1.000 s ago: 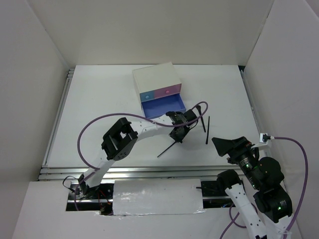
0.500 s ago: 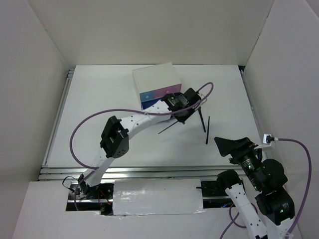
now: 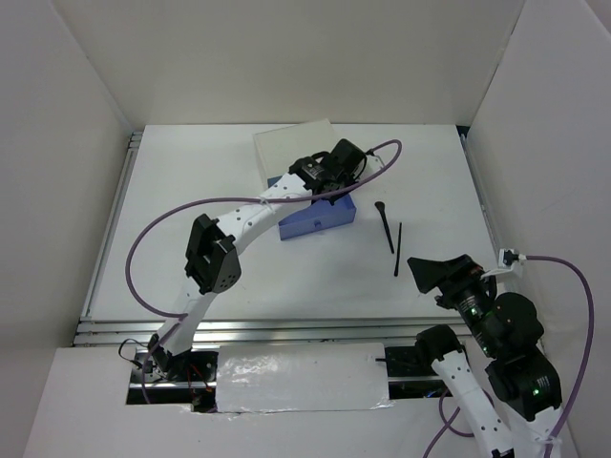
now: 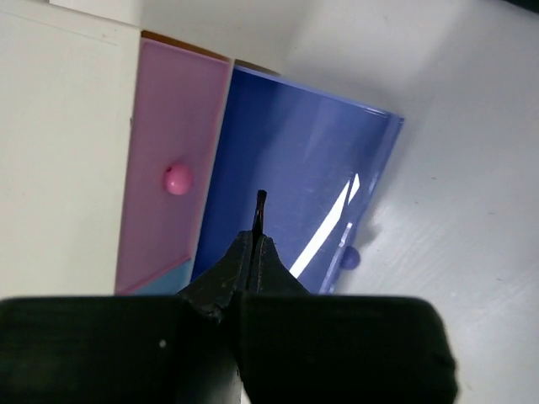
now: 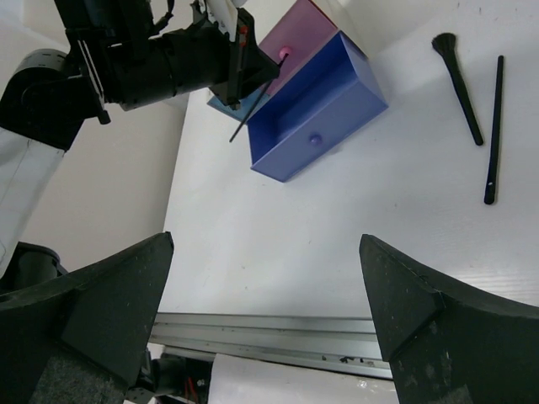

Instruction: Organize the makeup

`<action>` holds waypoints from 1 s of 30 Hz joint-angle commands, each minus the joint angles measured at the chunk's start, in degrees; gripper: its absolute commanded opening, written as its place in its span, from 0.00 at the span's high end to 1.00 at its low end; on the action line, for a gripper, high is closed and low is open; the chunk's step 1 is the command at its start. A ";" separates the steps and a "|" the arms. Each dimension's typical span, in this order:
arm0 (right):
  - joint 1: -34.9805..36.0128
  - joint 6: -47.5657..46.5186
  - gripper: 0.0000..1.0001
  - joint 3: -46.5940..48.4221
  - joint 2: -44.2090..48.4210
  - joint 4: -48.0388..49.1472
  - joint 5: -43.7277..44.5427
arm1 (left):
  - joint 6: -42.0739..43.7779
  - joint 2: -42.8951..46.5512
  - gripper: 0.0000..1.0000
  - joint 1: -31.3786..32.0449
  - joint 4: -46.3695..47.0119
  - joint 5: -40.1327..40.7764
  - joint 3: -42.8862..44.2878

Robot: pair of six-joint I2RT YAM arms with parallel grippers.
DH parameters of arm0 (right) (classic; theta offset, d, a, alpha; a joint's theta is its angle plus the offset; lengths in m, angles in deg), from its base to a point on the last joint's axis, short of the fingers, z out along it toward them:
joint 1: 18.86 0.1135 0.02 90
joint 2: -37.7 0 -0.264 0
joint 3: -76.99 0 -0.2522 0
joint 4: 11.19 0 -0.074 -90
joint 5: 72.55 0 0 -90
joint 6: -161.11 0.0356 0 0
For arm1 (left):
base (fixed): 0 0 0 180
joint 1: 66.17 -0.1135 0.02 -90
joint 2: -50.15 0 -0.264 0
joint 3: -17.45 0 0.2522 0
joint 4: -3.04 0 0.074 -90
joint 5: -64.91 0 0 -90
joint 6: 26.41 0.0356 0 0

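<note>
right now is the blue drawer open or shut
Open: the blue drawer sticks out from the white box, inside showing, while the pink drawer beside it sits flush.

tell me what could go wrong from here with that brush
The thin brush is pinched by only the tips of the left fingers, so it might swivel or slip. It hangs slanted near the side wall of the open blue drawer; released now, it could land across the rim and tip onto the table.
</note>
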 commanded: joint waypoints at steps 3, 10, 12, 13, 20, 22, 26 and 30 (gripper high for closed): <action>-0.20 -1.77 0.00 -0.16 -2.16 4.13 1.50 | 6.16 0.15 1.00 -2.35 7.96 1.44 -4.39; -0.20 -1.59 0.00 -4.72 -4.88 8.69 -0.07 | 4.50 -1.26 0.38 -3.23 10.61 0.20 -5.02; -0.20 -2.64 0.00 -5.87 -6.54 10.19 -1.30 | 3.27 0.31 0.11 -3.23 10.26 0.64 -5.19; -0.11 -3.08 0.00 -6.49 -7.16 11.33 -2.01 | 2.39 1.19 0.01 -3.23 10.43 0.65 -5.37; -0.20 -6.59 0.00 -8.43 -24.70 22.32 -4.04 | -8.93 15.06 0.01 -3.15 10.54 6.49 -6.61; -0.20 -7.56 0.00 -7.47 -30.52 23.98 -3.86 | -21.34 17.78 0.01 -3.23 7.03 12.04 -5.38; -0.11 -12.04 0.08 1.29 -51.13 23.48 -0.96 | -43.19 28.50 0.01 -3.76 -6.58 19.19 -13.40; -0.20 -16.87 0.10 11.59 -65.77 18.12 8.51 | -52.80 49.73 0.01 -3.93 -3.99 17.09 -37.67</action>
